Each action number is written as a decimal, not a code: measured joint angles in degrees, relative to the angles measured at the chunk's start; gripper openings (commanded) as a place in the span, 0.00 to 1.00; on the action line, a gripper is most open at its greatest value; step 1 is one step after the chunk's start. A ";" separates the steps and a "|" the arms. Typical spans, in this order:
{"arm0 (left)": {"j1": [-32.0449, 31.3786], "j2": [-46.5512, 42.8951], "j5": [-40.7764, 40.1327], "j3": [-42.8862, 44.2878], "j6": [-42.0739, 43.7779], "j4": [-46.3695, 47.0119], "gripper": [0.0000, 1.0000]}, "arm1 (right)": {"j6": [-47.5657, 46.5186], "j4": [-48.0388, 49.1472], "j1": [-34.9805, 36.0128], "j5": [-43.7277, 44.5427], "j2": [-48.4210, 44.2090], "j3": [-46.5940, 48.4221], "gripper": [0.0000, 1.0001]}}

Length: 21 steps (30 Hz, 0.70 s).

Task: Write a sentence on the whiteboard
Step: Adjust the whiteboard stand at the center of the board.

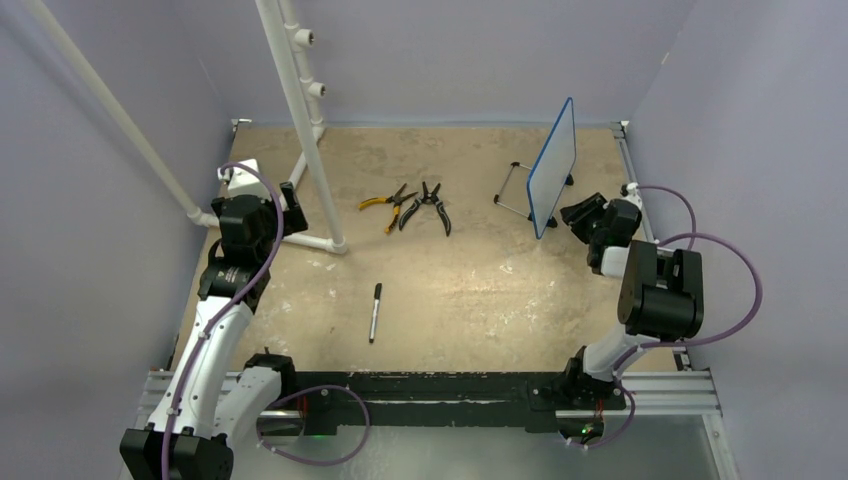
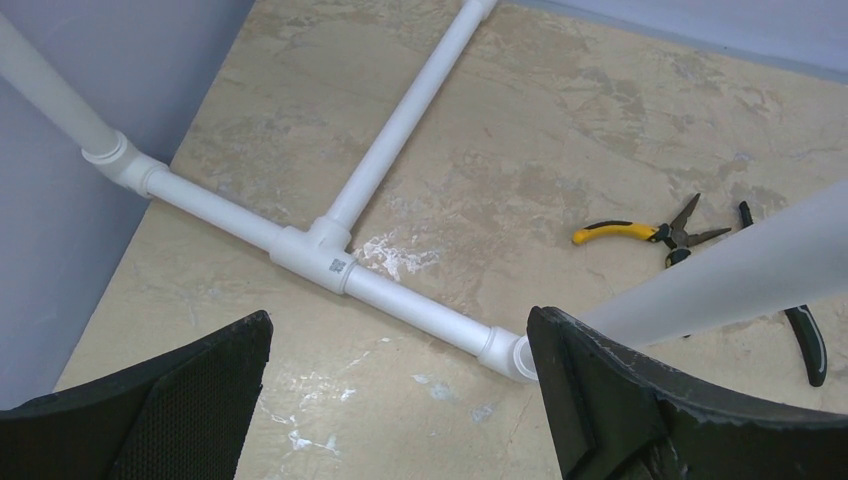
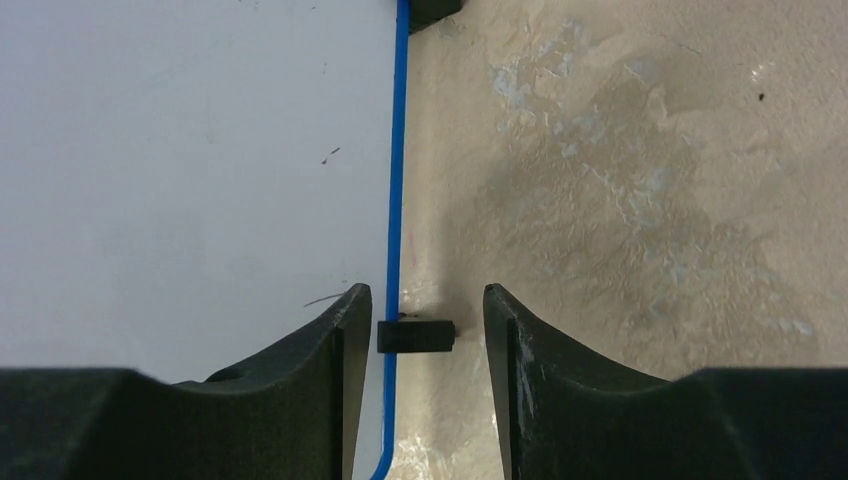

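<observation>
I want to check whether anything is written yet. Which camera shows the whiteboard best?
The right wrist view: the whiteboard fills its left half close up, blank but for faint specks. The top view shows it small and nearly edge-on, propped on its stand. The left wrist view misses it.

No legible text anywhere, the whiteboard (image 3: 190, 150) included.

- Pale lilac walls (image 1: 450, 50) close the table in at the back and on both sides.
- Table top (image 1: 480, 290): beige, mottled, with whitish scuffs.
- White pipe frame (image 1: 300, 110) stands at the left, its foot pipes lying on the top.
- Black rail (image 1: 440, 385) runs along the near edge.
- Light is soft and even.
</observation>
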 measured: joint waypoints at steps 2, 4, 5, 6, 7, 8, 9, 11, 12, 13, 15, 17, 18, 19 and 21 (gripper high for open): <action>0.02 0.00 0.26 0.00 0.00 0.00 0.99 | -0.50 0.07 -0.09 -0.87 1.66 1.09 0.44; 0.02 0.02 0.50 0.00 0.00 0.00 0.99 | -1.03 0.22 -0.09 -1.90 2.73 1.75 0.43; 0.02 0.02 0.66 0.00 0.00 0.00 0.99 | -1.31 0.31 -0.09 -2.21 3.15 1.90 0.43; 0.02 0.04 0.74 0.00 0.02 0.00 0.99 | -1.51 0.50 -0.09 -2.54 3.54 1.97 0.42; 0.02 0.07 0.85 0.00 0.02 0.00 0.99 | -1.64 0.55 -0.09 -3.04 3.91 2.01 0.40; 0.02 0.11 0.90 0.00 0.02 0.00 0.99 | -1.84 0.68 -0.09 -3.41 4.33 2.03 0.39; 0.02 0.17 1.07 0.00 0.02 0.00 0.99 | -1.92 0.70 -0.09 -3.65 4.81 2.14 0.38; 0.02 0.33 1.29 0.00 0.02 0.00 0.99 | -2.03 0.81 -0.09 -4.50 5.66 2.36 0.37; 0.02 0.42 1.33 0.00 0.02 0.00 0.99 | -2.03 0.90 -0.09 -4.94 6.10 2.45 0.37; 0.02 0.44 1.42 0.00 0.02 0.00 0.99 | -2.01 0.92 -0.09 -5.22 6.38 2.49 0.36; 0.02 0.44 1.53 0.00 0.02 0.02 0.99 | -1.99 1.05 -0.09 -5.79 6.51 2.49 0.34; 0.02 0.44 1.62 0.00 0.02 0.00 0.99 | -1.97 1.36 -0.09 -6.78 6.51 2.49 0.33; 0.02 0.44 1.70 0.00 0.02 0.00 0.99 | -1.95 1.62 -0.09 -7.34 6.51 2.49 0.33; 0.02 0.46 1.75 0.00 0.02 0.00 0.99 | -1.92 1.92 -0.11 -8.02 6.51 2.47 0.32; 0.02 0.46 1.88 0.00 0.02 0.00 0.99 | -1.90 2.58 -0.11 -9.16 6.51 2.29 0.31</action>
